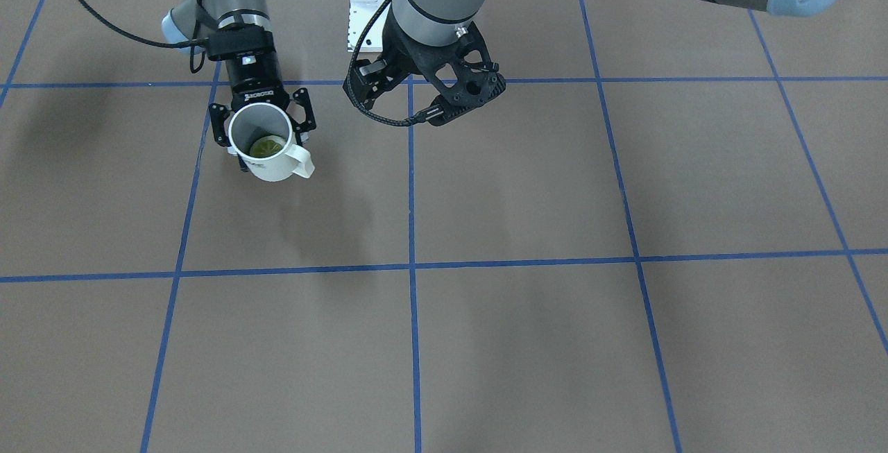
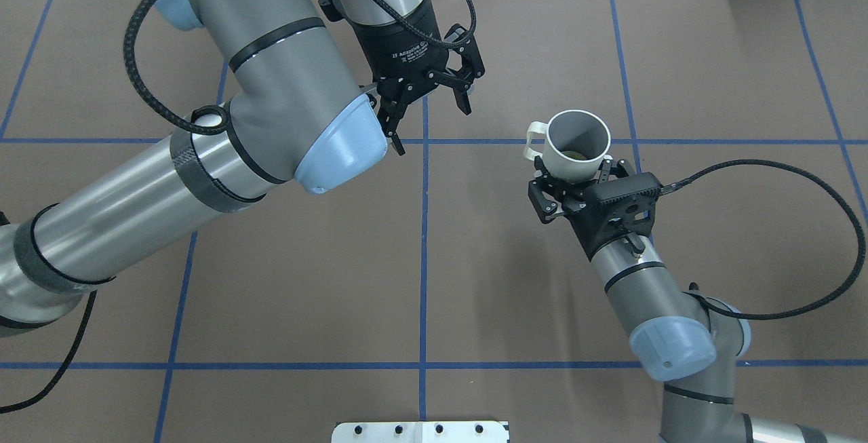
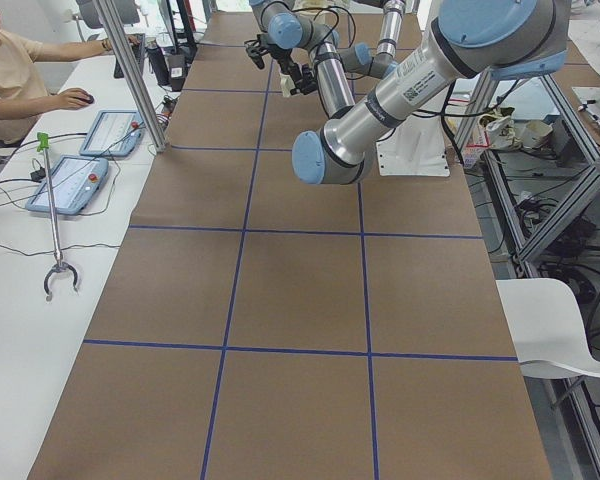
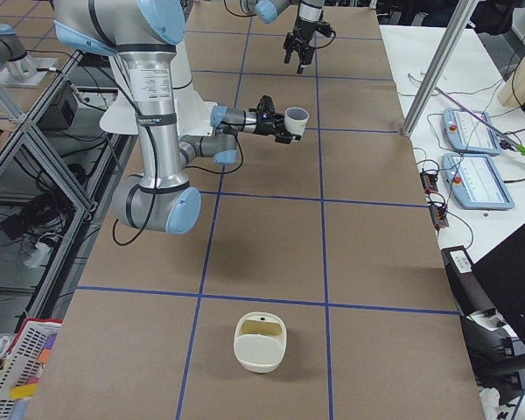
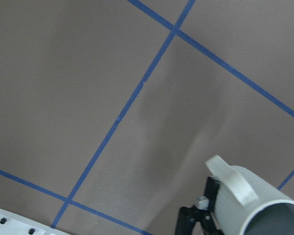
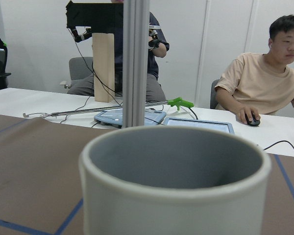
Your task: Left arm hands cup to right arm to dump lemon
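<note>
Standing upright, handle toward the wide-spread left end effector [image 2: 434, 124], the cup [image 2: 575, 147] is gripped by the right end effector [image 2: 578, 175].

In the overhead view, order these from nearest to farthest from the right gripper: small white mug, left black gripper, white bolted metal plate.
1. The small white mug, held in the right gripper.
2. The left black gripper, up and to the left, open.
3. The white bolted metal plate, at the view's bottom edge, middle.
</note>
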You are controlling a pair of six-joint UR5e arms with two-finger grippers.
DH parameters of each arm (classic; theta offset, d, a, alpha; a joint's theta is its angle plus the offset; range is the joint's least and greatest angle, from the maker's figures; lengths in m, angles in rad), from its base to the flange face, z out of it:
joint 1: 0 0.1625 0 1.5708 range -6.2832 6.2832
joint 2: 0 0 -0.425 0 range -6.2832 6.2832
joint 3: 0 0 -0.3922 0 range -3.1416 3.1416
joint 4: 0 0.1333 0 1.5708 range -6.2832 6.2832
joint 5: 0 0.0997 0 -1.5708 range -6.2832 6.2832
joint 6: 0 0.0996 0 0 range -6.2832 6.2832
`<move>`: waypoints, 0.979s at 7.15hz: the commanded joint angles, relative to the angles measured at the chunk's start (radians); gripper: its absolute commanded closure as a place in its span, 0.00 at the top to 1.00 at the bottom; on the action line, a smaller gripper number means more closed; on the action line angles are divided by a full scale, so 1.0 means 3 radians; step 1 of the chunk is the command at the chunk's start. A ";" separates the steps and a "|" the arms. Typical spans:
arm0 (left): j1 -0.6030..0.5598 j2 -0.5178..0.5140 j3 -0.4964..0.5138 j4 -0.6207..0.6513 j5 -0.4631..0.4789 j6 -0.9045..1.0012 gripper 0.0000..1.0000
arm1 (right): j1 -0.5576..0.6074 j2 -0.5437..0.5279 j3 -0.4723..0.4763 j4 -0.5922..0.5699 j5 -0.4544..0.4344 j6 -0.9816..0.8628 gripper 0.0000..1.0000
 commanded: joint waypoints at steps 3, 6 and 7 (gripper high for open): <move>0.0043 0.0003 0.0020 0.0004 0.0138 -0.0007 1.00 | 0.0486 -0.1422 -0.0100 0.1806 0.0561 0.0657 0.00; 0.0171 0.0003 0.0020 0.0010 0.0327 -0.0022 1.00 | 0.1011 -0.1718 -0.1434 0.3507 0.1051 0.1106 0.00; 0.0176 0.0034 0.0005 0.0010 0.0327 -0.0022 1.00 | 0.1464 -0.1642 -0.1713 0.3640 0.1540 0.1133 0.00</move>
